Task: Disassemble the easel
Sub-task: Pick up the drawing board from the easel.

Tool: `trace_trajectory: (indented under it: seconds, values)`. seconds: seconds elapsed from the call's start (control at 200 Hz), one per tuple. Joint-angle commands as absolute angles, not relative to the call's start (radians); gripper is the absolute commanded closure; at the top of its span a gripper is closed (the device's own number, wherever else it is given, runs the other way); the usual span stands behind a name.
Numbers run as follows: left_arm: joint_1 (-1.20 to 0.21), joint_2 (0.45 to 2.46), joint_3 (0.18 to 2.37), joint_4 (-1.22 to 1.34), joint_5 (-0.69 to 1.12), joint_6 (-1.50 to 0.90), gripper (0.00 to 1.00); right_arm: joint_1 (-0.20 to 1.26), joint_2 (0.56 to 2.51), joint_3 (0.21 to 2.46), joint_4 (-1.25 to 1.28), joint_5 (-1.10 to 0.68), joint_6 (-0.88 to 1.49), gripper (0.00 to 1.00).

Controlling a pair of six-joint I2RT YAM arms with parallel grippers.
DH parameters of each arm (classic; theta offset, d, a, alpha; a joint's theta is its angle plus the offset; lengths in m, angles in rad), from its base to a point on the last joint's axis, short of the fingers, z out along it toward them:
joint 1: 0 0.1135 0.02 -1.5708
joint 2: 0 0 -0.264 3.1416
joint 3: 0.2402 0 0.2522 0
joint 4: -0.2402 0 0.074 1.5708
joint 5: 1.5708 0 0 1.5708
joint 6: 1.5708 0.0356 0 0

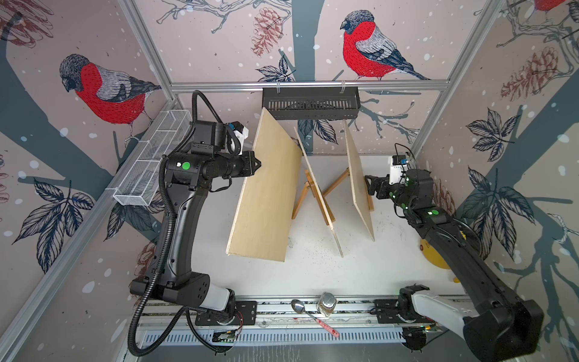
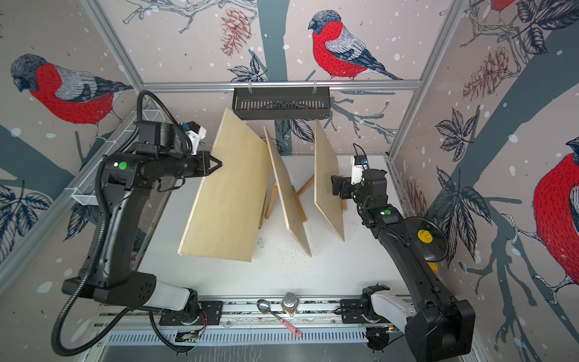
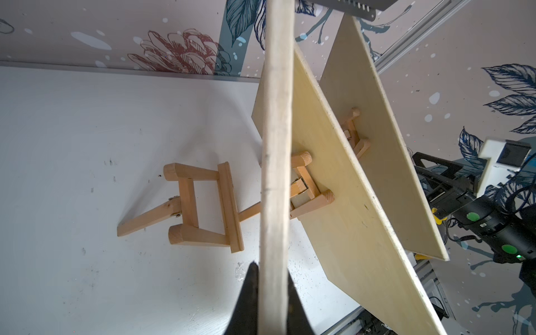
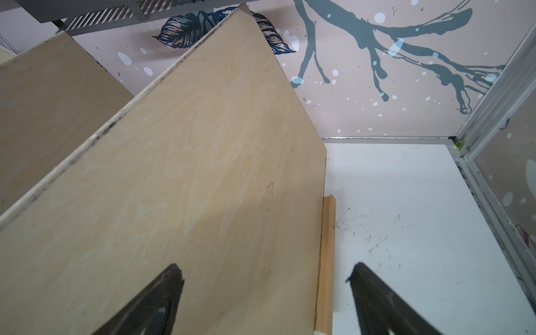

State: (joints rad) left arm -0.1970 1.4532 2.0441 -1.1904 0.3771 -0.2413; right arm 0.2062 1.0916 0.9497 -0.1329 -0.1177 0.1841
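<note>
Nearest, a spoon and a glass jar rest on the front rail, apart from the work. On the white table, the left hand is clamped on the edge of the left plywood board, holding it tilted and clear of the bare easel; this appears to be the removal step. The middle plywood board and the right plywood board lean on two further easels. The right hand, fingers apart, stays beside the right plywood board, facing its broad face. Farthest, a black slotted shelf hangs on the back wall.

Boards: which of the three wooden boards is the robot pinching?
The leftmost board, its edge pinched by the fingers of the left gripper. The middle board and right board lean on easels, ungripped.
</note>
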Motion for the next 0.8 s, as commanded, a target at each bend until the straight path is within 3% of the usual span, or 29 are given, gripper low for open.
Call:
trace_trajectory:
  seconds: [0.0, 0.495, 0.795]
  values:
    - [-0.197, 1.41, 2.081, -1.145, 0.388, -0.267, 1.0, 0.21, 1.084, 0.954, -0.119, -0.105, 0.186, 0.08]
    - [-0.197, 1.35, 2.337, -1.346, 0.075, -0.306, 1.0, 0.242, 1.061, 0.959, -0.126, -0.1, 0.183, 0.09]
    - [-0.198, 1.35, 2.298, -1.384, -0.099, -0.333, 1.0, 0.25, 1.056, 0.956, -0.125, -0.1, 0.182, 0.09]
